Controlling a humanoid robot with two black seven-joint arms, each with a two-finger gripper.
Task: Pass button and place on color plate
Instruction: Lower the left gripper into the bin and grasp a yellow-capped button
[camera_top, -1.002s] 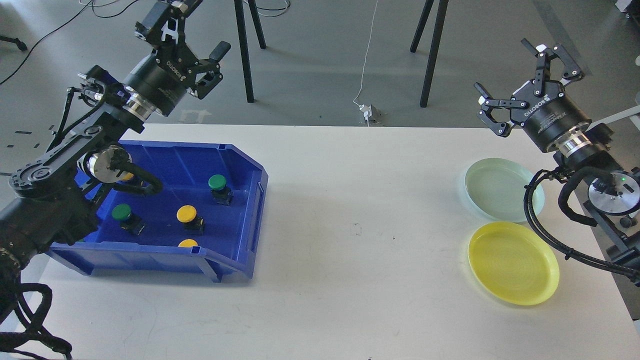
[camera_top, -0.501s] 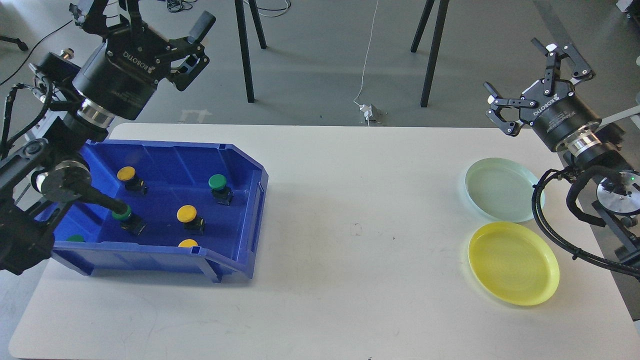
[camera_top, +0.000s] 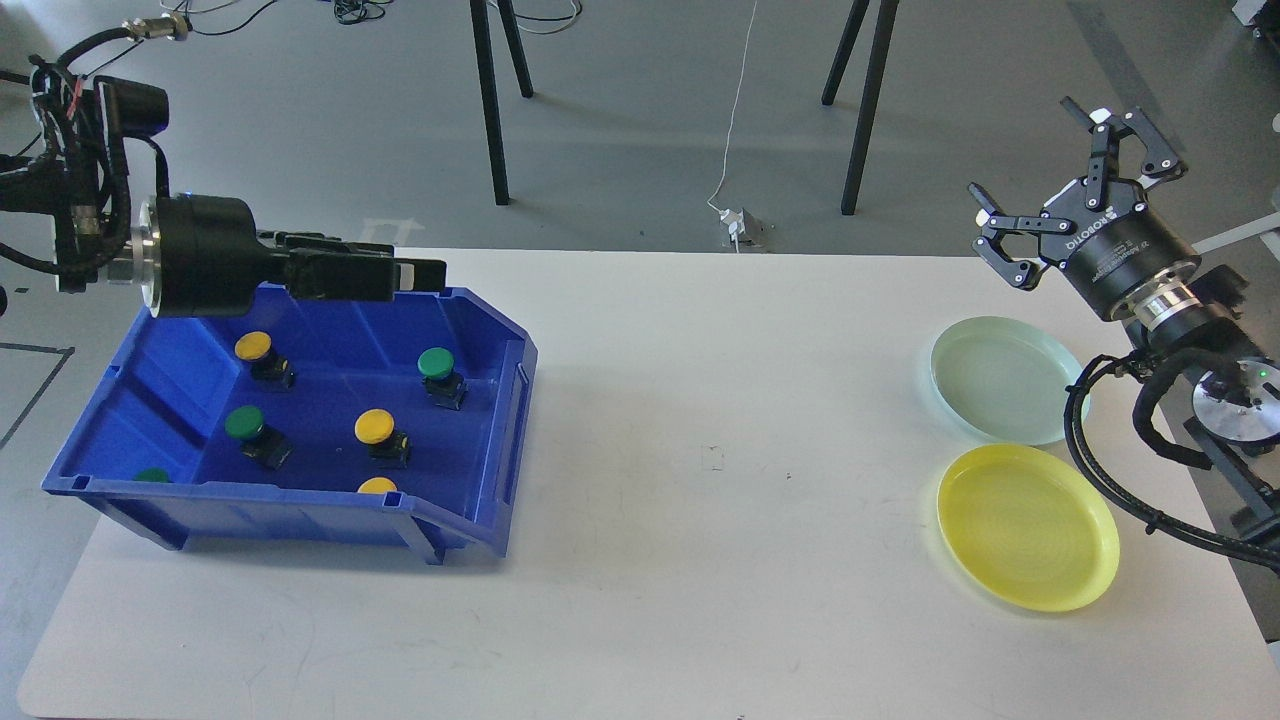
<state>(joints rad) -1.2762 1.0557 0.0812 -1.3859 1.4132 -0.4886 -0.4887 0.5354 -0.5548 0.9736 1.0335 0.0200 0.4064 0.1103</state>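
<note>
A blue bin (camera_top: 300, 518) at the table's left holds several push buttons: yellow-capped ones (camera_top: 373, 427) (camera_top: 253, 346) (camera_top: 377, 486) and green-capped ones (camera_top: 436, 363) (camera_top: 244, 422) (camera_top: 152, 475). My left gripper (camera_top: 425, 272) slants down, pointing right, just above the bin's back rim and above the buttons; it is seen side-on, so its fingers overlap. It holds nothing that I can see. My right gripper (camera_top: 1030, 150) is open and empty, raised behind the pale green plate (camera_top: 1003, 378). The yellow plate (camera_top: 1027, 526) lies in front of that plate.
The white table (camera_top: 700, 450) stretches bare between bin and plates. Black stand legs (camera_top: 488, 100) (camera_top: 860, 110) and a white cable with a plug (camera_top: 738, 225) are on the floor behind the table. My right arm's cables (camera_top: 1100, 480) hang by the plates' right side.
My left arm has swung down and turned, so its gripper went from pointing up behind the bin to slanting down to the right over the bin's back rim. My right gripper has shifted slightly right and down.
</note>
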